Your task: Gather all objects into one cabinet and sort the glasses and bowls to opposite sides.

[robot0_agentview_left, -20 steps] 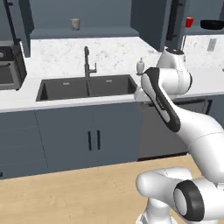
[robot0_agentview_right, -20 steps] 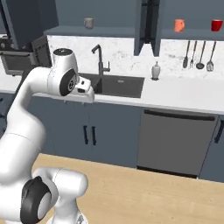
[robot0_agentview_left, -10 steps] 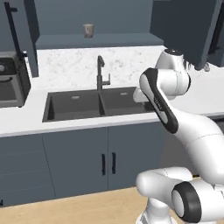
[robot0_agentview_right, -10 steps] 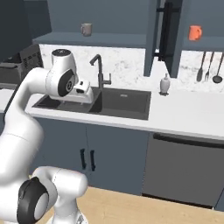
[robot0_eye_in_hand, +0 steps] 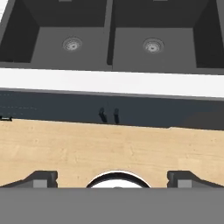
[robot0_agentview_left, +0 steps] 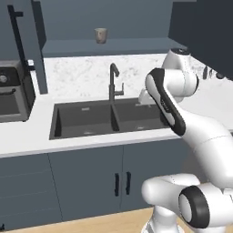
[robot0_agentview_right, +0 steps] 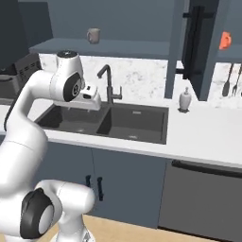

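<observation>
A greyish-tan cup [robot0_agentview_left: 100, 35] [robot0_agentview_right: 93, 34] stands alone on the slate-blue shelf [robot0_agentview_left: 127, 46] of the open cabinet above the sink. An orange cup [robot0_agentview_right: 225, 40] peeks out past the edge of an open cabinet door [robot0_agentview_right: 197, 52] at the right. My gripper [robot0_eye_in_hand: 112, 178] is open with nothing between its fingertips [robot0_eye_in_hand: 41, 179]. It points down at the black double sink [robot0_eye_in_hand: 109, 35] and the floor in front of it. The hand [robot0_agentview_right: 90, 97] [robot0_agentview_left: 145, 97] hangs over the floor in front of the counter, well below the shelf.
A black faucet [robot0_agentview_left: 113, 84] rises behind the sink. An open cabinet door [robot0_agentview_left: 32, 45] with a black bar handle stands at the left above a dark appliance [robot0_agentview_left: 11, 98]. A white soap bottle [robot0_agentview_right: 185, 99] and hanging utensils [robot0_agentview_right: 230, 80] are on the right.
The whole picture has shifted and grown: the base has driven closer to the sink cabinet. The arm keeps the same pose and the gripper stays open.
</observation>
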Robot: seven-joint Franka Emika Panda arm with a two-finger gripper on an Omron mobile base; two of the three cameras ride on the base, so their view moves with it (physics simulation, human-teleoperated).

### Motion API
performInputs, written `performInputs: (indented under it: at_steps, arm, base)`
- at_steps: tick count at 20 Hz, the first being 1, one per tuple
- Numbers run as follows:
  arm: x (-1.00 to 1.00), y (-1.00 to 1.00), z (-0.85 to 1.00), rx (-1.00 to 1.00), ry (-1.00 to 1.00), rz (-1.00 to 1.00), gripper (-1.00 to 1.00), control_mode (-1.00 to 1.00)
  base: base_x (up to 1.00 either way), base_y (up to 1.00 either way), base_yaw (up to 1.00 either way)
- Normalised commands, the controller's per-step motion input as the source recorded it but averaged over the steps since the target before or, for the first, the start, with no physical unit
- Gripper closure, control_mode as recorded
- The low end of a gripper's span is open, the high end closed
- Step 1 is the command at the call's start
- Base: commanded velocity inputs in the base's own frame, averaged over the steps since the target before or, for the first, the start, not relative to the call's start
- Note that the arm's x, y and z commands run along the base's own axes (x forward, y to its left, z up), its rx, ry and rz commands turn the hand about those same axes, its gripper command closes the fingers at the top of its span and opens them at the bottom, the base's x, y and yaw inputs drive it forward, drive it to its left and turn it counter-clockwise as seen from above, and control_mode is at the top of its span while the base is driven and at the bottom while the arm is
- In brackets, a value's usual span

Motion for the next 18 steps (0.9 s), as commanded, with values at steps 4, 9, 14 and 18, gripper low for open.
performInputs:
  at_steps: [4,9,14,18]
  arm:
    - [0.0,0.0,0.0,0.0,0.0,0.0,-1.0,1.0]
    - [0.0,0.0,0.0,0.0,0.0,0.0,-1.0,1.0]
    - [0.0,0.0,0.0,0.0,0.0,0.0,-1.0,1.0]
    - [0.0,0.0,0.0,0.0,0.0,0.0,-1.0,1.0]
  base:
    - [0.99,0.03,0.02]
    - [0.92,0.16,0.04]
    - [0.94,0.29,0.04]
    - [1.0,0.31,0.04]
